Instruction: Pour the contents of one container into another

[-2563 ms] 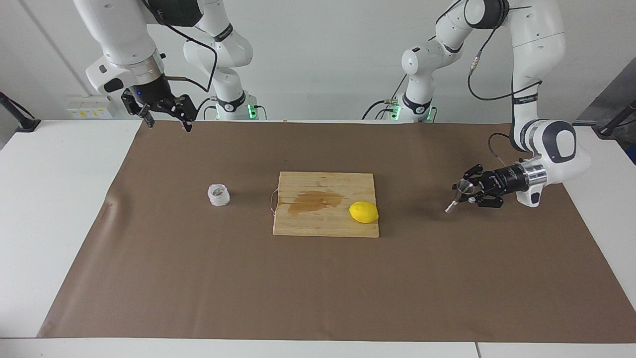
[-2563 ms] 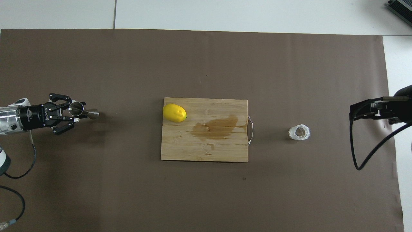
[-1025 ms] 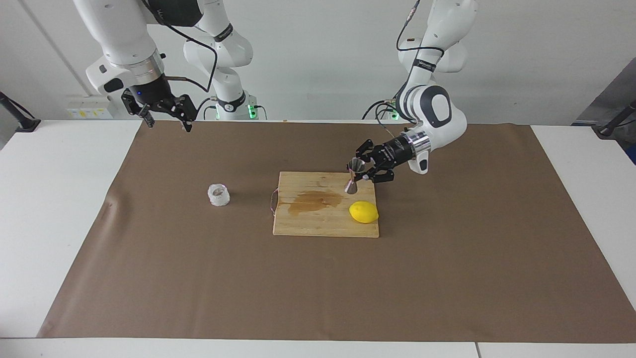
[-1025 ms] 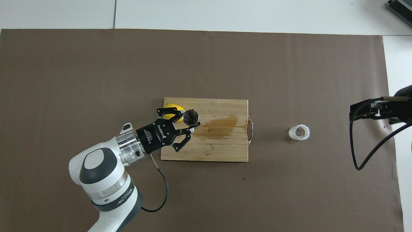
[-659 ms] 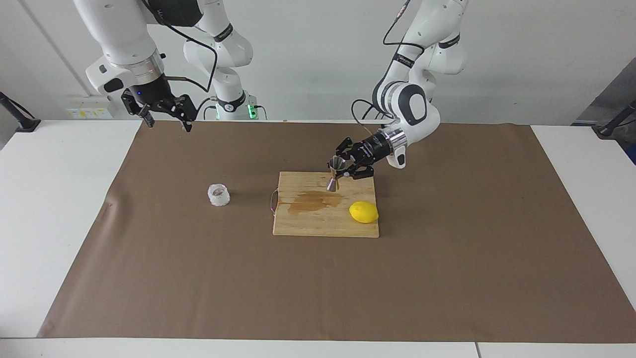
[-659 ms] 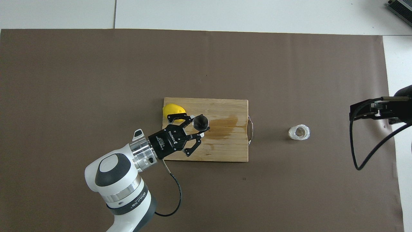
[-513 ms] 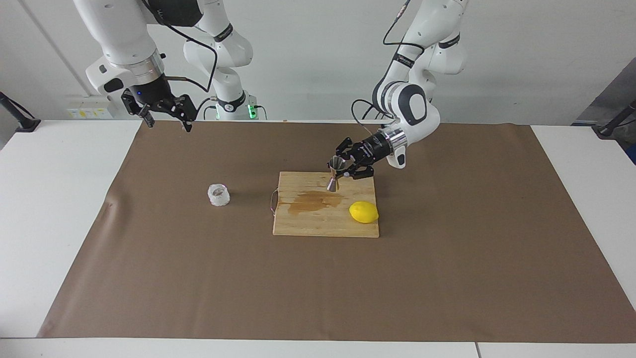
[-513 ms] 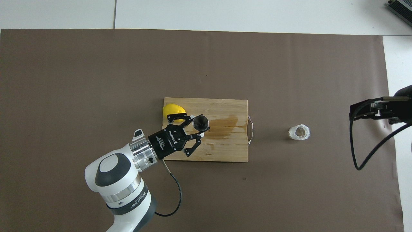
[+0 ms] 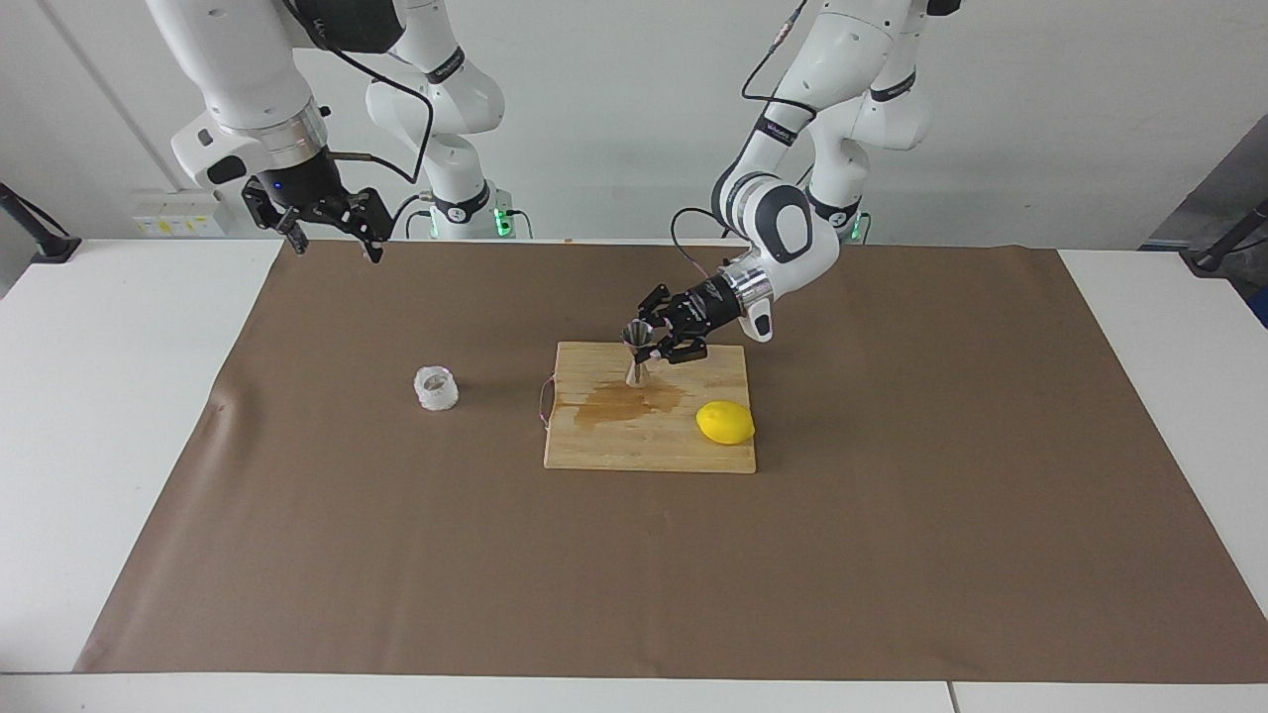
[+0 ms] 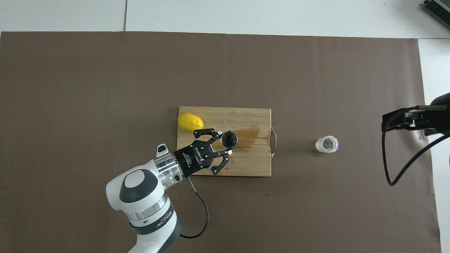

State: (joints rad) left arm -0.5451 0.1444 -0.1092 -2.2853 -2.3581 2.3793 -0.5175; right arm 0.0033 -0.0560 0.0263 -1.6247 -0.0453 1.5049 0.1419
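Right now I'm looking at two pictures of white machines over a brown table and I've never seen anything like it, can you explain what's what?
These are two robot arms at a table covered with brown paper. One picture faces them from across the table; the other looks down from above their own end.

The left gripper is shut on a steel jigger, holding it upright at the wooden cutting board, over a wet stain. Whether its foot touches the board is hard to tell. A lemon lies on the board.

The right gripper waits, open, up above its end of the table. A small frosted cup stands on the paper there, untouched.
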